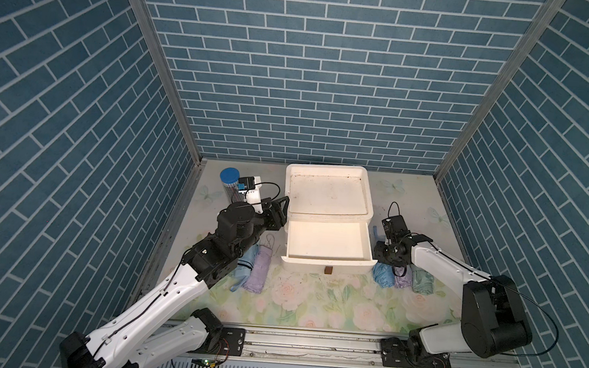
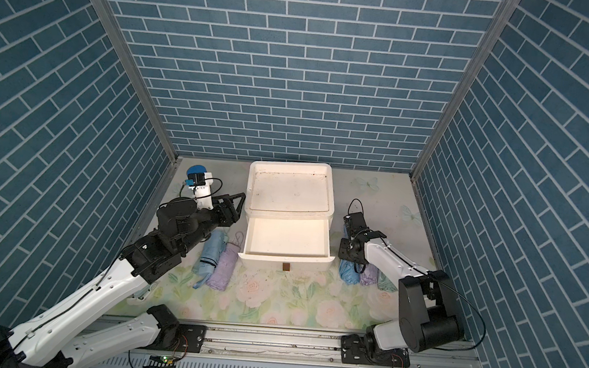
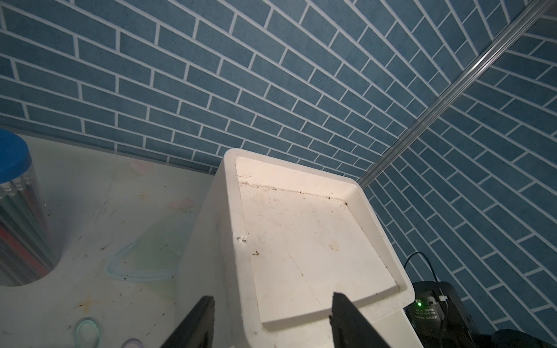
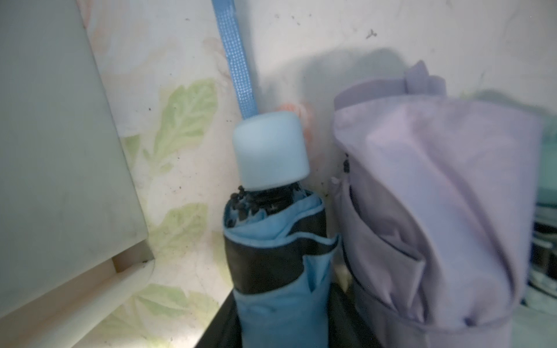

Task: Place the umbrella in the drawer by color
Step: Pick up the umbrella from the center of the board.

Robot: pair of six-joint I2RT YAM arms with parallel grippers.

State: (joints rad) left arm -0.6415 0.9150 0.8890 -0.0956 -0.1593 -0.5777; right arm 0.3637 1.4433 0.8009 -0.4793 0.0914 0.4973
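While the left hand (image 3: 271,324) gapes empty at the drawer unit's (image 1: 326,167) left edge, its lower drawer (image 1: 328,263) stands open; right of the unit, the right hand (image 4: 281,328) straddles the blue umbrella (image 4: 277,271), a purple umbrella (image 4: 422,211) touching alongside.

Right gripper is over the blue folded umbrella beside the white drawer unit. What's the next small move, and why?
Probably close the right gripper firmly on the blue folded umbrella before lifting. In the right wrist view its dark fingers flank it below the pale blue handle, but a firm grip isn't evident. The white pulled-out drawer stands empty, ready to receive it.
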